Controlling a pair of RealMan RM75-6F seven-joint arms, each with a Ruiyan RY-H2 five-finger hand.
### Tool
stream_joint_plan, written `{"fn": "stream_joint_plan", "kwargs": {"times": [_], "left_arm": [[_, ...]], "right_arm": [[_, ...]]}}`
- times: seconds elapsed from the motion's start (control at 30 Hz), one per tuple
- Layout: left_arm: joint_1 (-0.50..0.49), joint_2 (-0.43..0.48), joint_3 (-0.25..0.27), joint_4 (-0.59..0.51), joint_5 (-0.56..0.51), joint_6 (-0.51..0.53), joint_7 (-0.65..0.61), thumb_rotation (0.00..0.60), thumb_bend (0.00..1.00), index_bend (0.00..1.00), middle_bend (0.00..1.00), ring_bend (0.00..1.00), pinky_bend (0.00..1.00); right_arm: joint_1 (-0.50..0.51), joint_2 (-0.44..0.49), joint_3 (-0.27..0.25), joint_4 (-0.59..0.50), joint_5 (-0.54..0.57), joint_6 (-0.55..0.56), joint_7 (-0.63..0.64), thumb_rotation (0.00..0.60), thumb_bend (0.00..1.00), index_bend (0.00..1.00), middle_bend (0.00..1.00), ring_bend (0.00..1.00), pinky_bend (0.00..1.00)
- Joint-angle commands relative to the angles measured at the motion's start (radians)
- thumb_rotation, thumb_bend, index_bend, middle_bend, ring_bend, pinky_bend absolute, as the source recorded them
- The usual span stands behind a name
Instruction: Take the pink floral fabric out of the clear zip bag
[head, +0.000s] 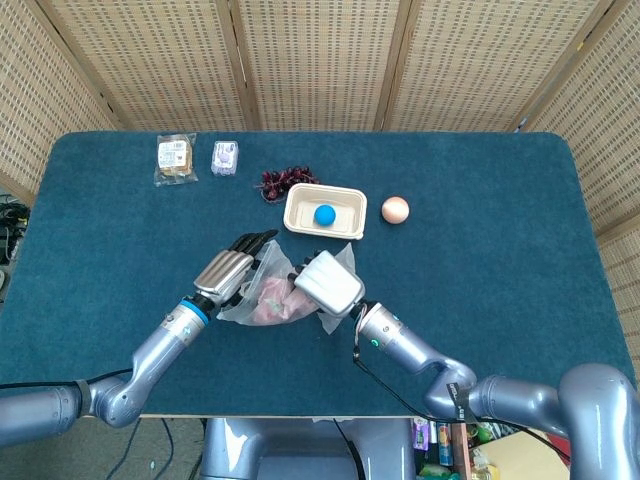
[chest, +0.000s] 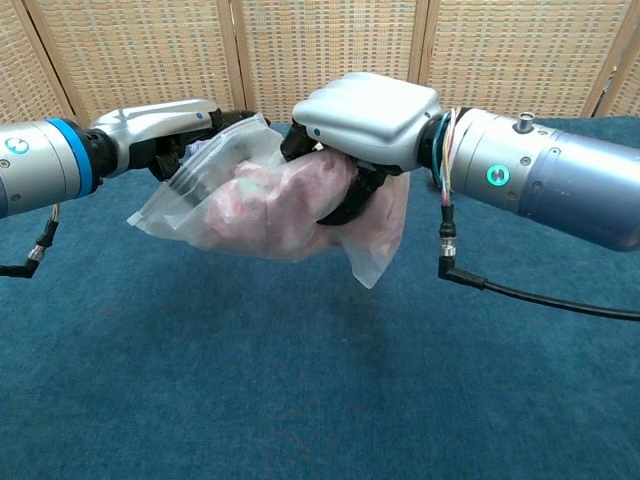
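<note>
Woven wicker screens (head: 320, 60) close off the back of the room, and in front of them a dark teal surface (head: 500, 260) carries a row of odds and ends: a wrapped snack packet (head: 175, 158), a small clear pack (head: 225, 156), a bunch of dark grapes (head: 283, 182), a cream tray (head: 345, 225) with a blue ball (head: 324, 214) in it, and an egg (head: 395, 210) off to the side. Nearer the robot, both arms meet over the clear zip bag (chest: 185, 200), which hangs well above the surface, lifted, I'd guess, so the plastic can slide free without dragging. The left hand (chest: 160, 130) pinches the bag by its upper edge near the zip strip, seemingly to anchor it. The right hand (chest: 365, 110) is clamped around the pink floral fabric (chest: 265, 205), its dark fingers (chest: 345, 205) curling under the bundle. From here I cannot tell whether those fingers reach into the bag or squeeze the fabric through the plastic. The fabric sits mostly inside the bag, bunched directly under the right palm and between the two hands, so the pulling apart looks not yet done.
</note>
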Motion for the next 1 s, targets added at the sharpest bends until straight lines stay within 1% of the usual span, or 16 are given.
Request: {"fn": "stream_joint_plan", "kwargs": {"times": [0.03,0.27,0.3,0.37,0.43,0.67,0.73,0.8,0.9,1.0], "left_arm": [[-0.001,-0.002,0.001,0.001,-0.002,0.004,0.003,0.600,0.38,0.71,0.00,0.00,0.00],[-0.005,-0.003,0.004,0.004,-0.006,0.005,0.013,0.600,0.38,0.71,0.00,0.00,0.00],[-0.005,-0.003,0.005,0.005,-0.005,0.004,0.014,0.600,0.40,0.71,0.00,0.00,0.00],[-0.007,-0.003,0.008,0.008,-0.003,0.003,0.018,0.600,0.46,0.71,0.00,0.00,0.00],[-0.007,-0.003,0.010,0.010,-0.002,0.003,0.019,0.600,0.56,0.71,0.00,0.00,0.00],[-0.010,-0.005,0.012,0.016,-0.004,0.003,0.023,0.600,0.73,0.71,0.00,0.00,0.00],[-0.011,-0.005,0.012,0.018,-0.007,0.004,0.028,0.600,0.79,0.71,0.00,0.00,0.00],[-0.014,-0.007,0.012,0.022,-0.013,0.004,0.035,0.600,0.84,0.71,0.00,0.00,0.00],[-0.017,-0.015,0.011,0.032,-0.016,-0.001,0.031,0.600,0.86,0.71,0.00,0.00,0.00],[-0.017,-0.024,0.011,0.043,-0.011,0.000,0.023,0.600,0.86,0.71,0.00,0.00,0.00]], "right_arm": [[0.000,0.000,0.000,0.001,0.001,0.000,0.000,0.600,1.00,0.63,0.68,0.61,0.66],[0.000,-0.002,-0.002,0.001,0.001,0.003,0.001,0.600,1.00,0.63,0.68,0.61,0.66],[0.000,-0.002,-0.002,0.001,0.001,0.003,0.001,0.600,1.00,0.63,0.68,0.61,0.66],[0.000,-0.002,-0.003,0.001,0.001,0.004,0.001,0.600,1.00,0.63,0.68,0.61,0.66],[0.000,-0.001,-0.004,0.000,0.002,0.004,0.002,0.600,1.00,0.63,0.68,0.61,0.66],[0.000,0.000,-0.005,-0.001,0.001,0.006,0.002,0.600,1.00,0.63,0.68,0.61,0.66],[0.000,0.000,-0.005,0.000,0.001,0.006,0.003,0.600,1.00,0.63,0.68,0.61,0.66],[-0.001,0.000,-0.007,0.002,0.002,0.005,0.006,0.600,1.00,0.63,0.68,0.61,0.66],[-0.003,-0.001,-0.011,0.005,0.000,0.005,0.014,0.600,1.00,0.63,0.68,0.61,0.66],[-0.004,0.002,-0.017,0.006,-0.003,0.003,0.031,0.600,1.00,0.63,0.67,0.61,0.66]]}}
